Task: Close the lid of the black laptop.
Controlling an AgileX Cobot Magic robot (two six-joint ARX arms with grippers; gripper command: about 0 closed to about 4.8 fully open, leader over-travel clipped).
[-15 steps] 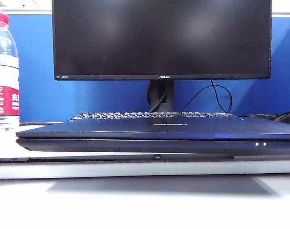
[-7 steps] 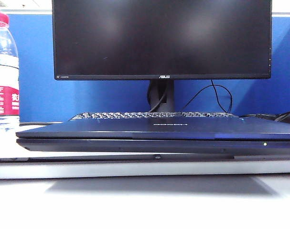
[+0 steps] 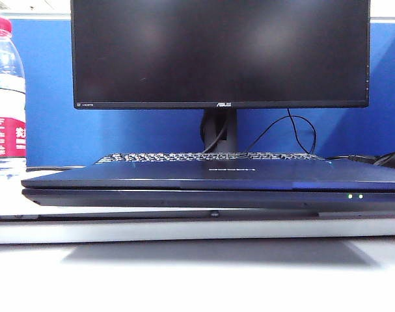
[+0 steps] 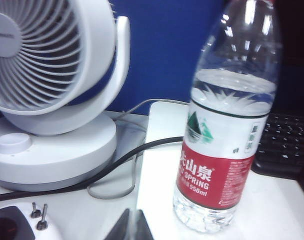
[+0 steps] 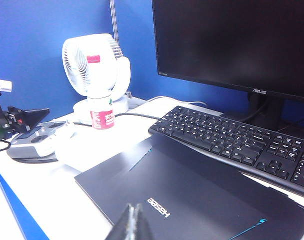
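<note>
The black laptop [image 3: 184, 197] lies on the white desk with its lid [image 3: 210, 177] flat down on the base. Two green lights [image 3: 354, 195] glow on its front edge. In the right wrist view the lid's [image 5: 192, 195] dark outer shell faces up, showing the white Hasee logo. My right gripper [image 5: 133, 220] hovers shut high above the lid's near part, holding nothing. My left gripper [image 4: 133, 222] is shut and empty, off to the laptop's side near a water bottle [image 4: 227, 125]. Neither gripper shows in the exterior view.
A black ASUS monitor [image 3: 220, 52] on a stand and a separate black keyboard [image 5: 232, 137] sit behind the laptop. The water bottle [image 3: 5, 97], a white fan [image 4: 46, 75], a cable [image 4: 91, 172] and a remote controller [image 5: 36, 140] crowd the left side.
One green light on the laptop's front edge was dark half a second ago and is lit again. Nothing else on the desk has moved.
</note>
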